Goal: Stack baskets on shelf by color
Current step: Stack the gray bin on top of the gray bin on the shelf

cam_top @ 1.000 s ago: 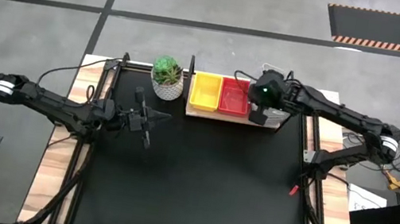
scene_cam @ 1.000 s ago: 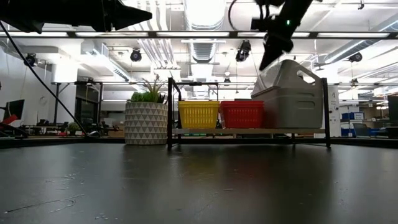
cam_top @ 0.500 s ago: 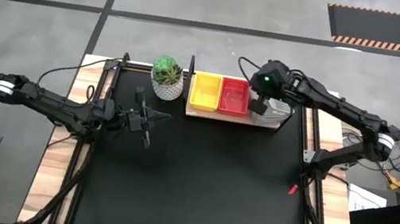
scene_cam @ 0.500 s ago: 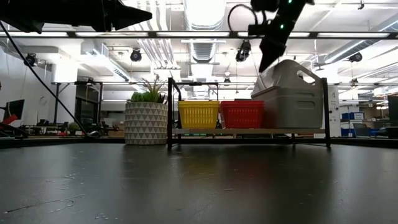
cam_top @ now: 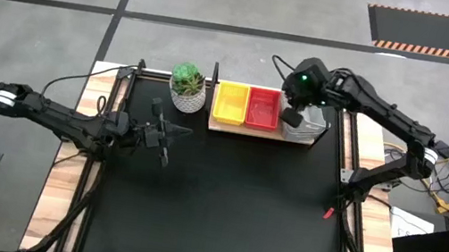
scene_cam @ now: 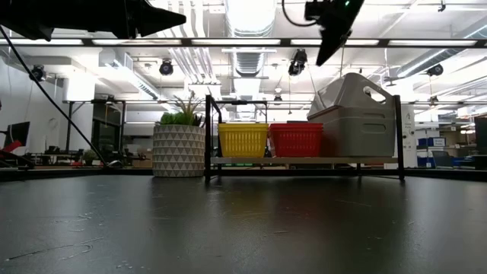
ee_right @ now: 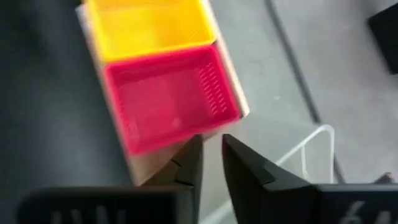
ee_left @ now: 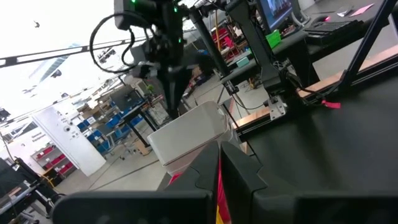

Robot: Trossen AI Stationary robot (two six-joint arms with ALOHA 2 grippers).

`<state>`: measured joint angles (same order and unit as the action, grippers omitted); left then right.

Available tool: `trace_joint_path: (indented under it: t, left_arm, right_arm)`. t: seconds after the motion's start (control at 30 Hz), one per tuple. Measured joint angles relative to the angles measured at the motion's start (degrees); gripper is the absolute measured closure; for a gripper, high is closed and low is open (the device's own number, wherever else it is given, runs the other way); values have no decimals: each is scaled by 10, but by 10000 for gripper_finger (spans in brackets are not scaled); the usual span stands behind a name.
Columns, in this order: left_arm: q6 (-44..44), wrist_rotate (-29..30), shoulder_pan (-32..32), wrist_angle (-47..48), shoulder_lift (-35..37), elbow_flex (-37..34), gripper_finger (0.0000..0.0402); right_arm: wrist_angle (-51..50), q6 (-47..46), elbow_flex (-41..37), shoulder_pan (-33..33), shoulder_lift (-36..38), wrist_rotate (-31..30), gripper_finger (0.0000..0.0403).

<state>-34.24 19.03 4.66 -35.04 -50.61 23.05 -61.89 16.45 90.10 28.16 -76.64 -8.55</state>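
Observation:
On the wooden shelf (cam_top: 245, 128) at the table's far edge stand a yellow basket (cam_top: 230, 102), a red basket (cam_top: 263, 108) and a stack of grey-white baskets (scene_cam: 354, 122). The top grey basket (scene_cam: 356, 87) sits tilted on that stack. My right gripper (scene_cam: 321, 57) hangs fingers down above the stack's left end, clear of it. Its fingers are a narrow gap apart and hold nothing (ee_right: 212, 155). My left gripper (cam_top: 174, 132) is shut and empty, held above the table's left middle.
A white plant pot (cam_top: 187, 88) with a green plant stands just left of the shelf. Black metal posts (scene_cam: 207, 137) rise at the shelf's ends. The black tabletop (cam_top: 210, 214) stretches from the shelf to the near edge.
My right gripper has risen from the left end of the tilted top grey basket and gone a little toward the table's far edge. The baskets have stayed as they were.

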Motion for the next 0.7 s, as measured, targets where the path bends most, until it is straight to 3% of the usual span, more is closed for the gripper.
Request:
trace_joint_path:
  t: [0.17, 0.37, 0.7]
  left_arm:
    - [7, 0, 0, 0, 0, 0, 402]
    - [9, 0, 0, 0, 0, 0, 402]
    - [9, 0, -1, 0, 0, 0, 402]
  right_arm:
    - [-111, 0, 45, 0, 14, 43, 276]
    - [-186, -4, 21, 0, 47, 72, 212]
    - [-158, -14, -70, 0, 91, 71, 212]
